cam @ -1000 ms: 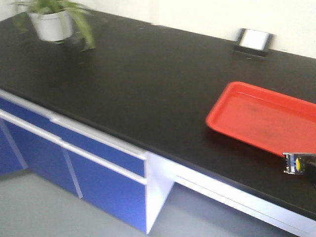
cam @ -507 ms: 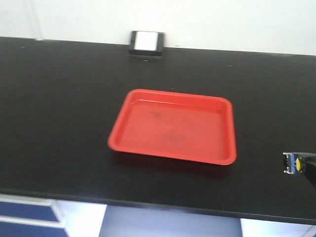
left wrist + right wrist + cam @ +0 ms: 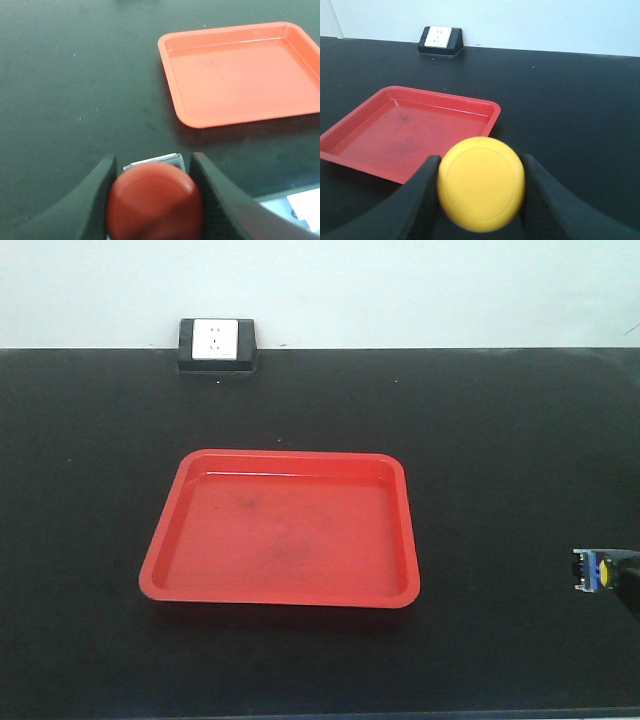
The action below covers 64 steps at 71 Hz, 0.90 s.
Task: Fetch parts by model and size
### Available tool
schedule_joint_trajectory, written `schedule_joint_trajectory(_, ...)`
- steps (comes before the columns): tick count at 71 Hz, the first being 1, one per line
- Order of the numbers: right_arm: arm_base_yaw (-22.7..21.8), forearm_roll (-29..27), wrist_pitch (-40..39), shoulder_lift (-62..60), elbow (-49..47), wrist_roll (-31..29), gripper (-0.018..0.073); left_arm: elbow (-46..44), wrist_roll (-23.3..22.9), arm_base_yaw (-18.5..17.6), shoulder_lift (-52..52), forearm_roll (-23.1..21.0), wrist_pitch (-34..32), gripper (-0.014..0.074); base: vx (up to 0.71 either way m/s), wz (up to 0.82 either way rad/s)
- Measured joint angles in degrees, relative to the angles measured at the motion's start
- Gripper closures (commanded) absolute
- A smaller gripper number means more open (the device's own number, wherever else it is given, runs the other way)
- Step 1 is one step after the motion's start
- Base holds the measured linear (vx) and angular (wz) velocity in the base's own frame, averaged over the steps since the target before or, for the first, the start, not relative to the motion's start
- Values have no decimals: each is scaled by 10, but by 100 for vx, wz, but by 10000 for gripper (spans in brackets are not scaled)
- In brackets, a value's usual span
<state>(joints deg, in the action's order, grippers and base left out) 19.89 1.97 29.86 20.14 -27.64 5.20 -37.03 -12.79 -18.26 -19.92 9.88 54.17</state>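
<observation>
Our left hand [image 3: 152,165] is closed on the red-capped switch [image 3: 154,202] and our right hand [image 3: 480,160] on the yellow-capped switch [image 3: 481,184], both over the near part of the black table [image 3: 500,440], short of the red tray [image 3: 160,580]; we should bring each switch over the tray, lower it upright, then open slowly.

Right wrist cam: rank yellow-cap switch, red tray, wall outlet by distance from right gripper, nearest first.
1. Yellow-cap switch: clamped in the right gripper itself.
2. Red tray: ahead, to the left on the counter.
3. Wall outlet: far back-left, at the counter's rear edge.
</observation>
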Motion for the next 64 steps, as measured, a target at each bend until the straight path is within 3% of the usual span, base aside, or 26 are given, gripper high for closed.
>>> schedule_joint_trajectory(64,0,-1,-1,0,1,0,569,0,0,0,0,0,-1,594,2,0)
